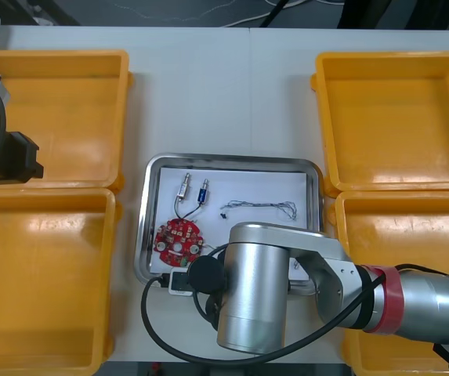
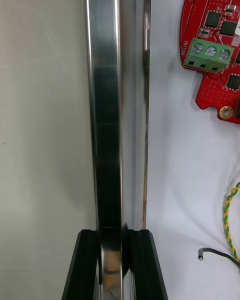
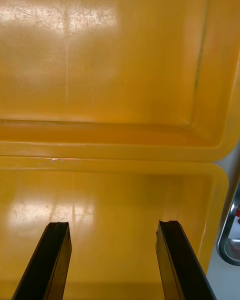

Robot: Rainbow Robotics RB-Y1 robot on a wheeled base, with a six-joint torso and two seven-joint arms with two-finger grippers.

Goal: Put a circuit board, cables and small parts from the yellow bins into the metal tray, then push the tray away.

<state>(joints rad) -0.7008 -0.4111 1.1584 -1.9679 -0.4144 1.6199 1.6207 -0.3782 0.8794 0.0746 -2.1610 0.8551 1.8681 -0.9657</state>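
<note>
Metal tray (image 1: 232, 160), loaded, sits on the bench (image 1: 208, 86) between the yellow bins (image 1: 59, 110) with the right tool (image 2: 115, 236) clamped on its near rim; I'd push straight and level toward the far edge, while the left tool (image 3: 112, 225) hangs, fingers apart, over the left bins.

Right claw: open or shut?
Shut on the tray: the right claw has the metal rim pinched between its fingers. Left claw hovers over a bin.

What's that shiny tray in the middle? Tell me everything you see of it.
The metal tray is a shallow rectangle with rounded corners, a shiny raised rim and a white inside. It lies flat on the table between the yellow bins. It holds a red circuit board, two small metal parts and a thin cable. The right gripper is shut on its near rim.
</note>
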